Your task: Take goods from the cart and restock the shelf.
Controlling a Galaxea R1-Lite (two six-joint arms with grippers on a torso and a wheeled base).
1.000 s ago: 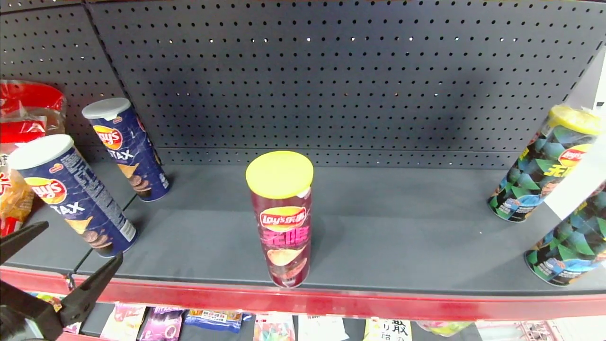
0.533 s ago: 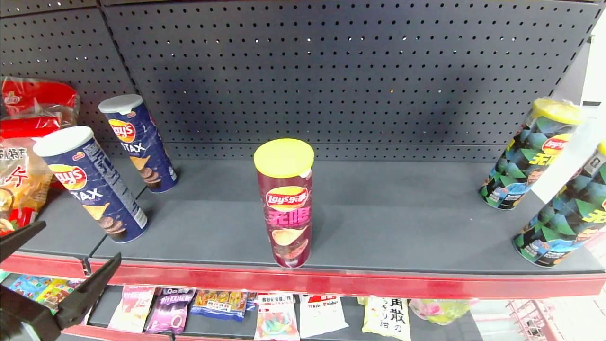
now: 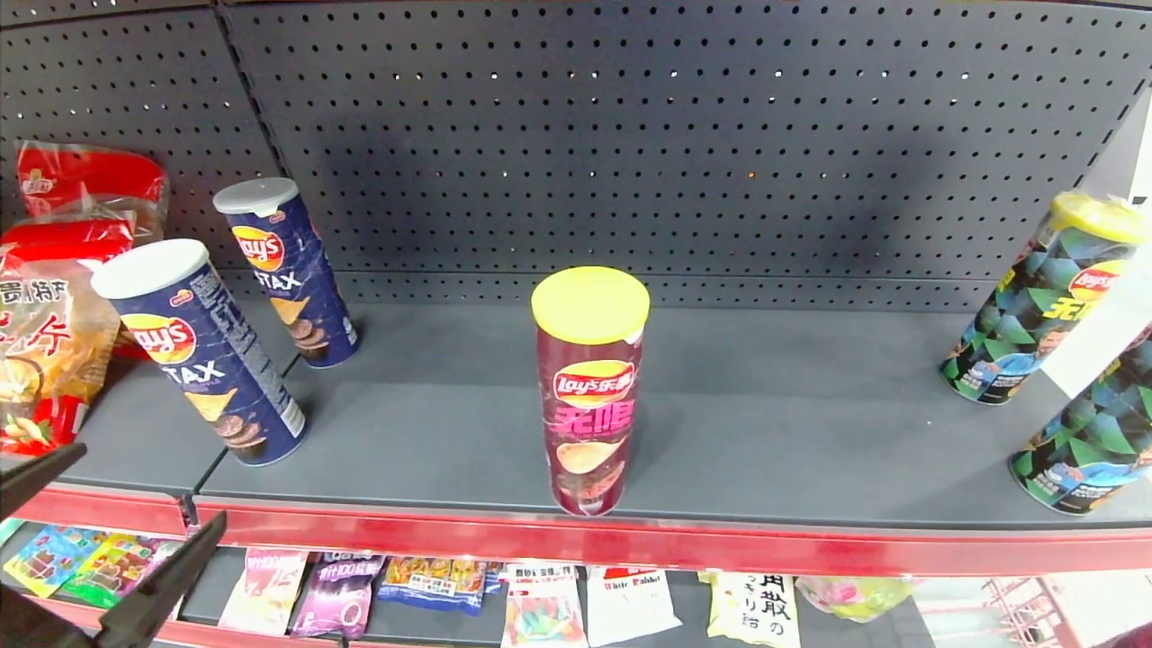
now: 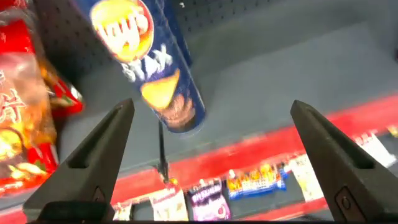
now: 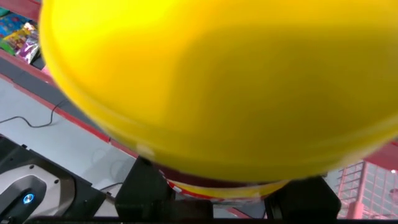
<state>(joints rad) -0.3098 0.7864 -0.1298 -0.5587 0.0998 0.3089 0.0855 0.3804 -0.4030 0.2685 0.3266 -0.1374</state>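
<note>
A maroon chip can with a yellow lid point(image 3: 589, 396) stands upright near the front edge of the grey shelf point(image 3: 783, 423). My left gripper point(image 3: 153, 481) hangs open and empty below the shelf's left front corner. In the left wrist view, the left gripper point(image 4: 211, 106) frames a dark blue can point(image 4: 149, 68) that stands farther in. My right gripper point(image 5: 224, 196) is shut on a yellow-lidded can point(image 5: 217, 81), whose lid is close to that camera, with a black finger on each side of its body.
Two dark blue cans point(image 3: 202, 351) point(image 3: 288, 270) stand at the shelf's left, with red snack bags point(image 3: 45, 342) beyond them. Two green-patterned cans point(image 3: 1035, 306) point(image 3: 1089, 432) stand at the right. A red lip point(image 3: 720, 544) fronts the shelf; sweet packets point(image 3: 540, 607) lie below.
The whole head picture has shifted, so the camera moved: the shelf goods now sit farther right. My left gripper stays open at the lower left corner, a little lower in the picture.
</note>
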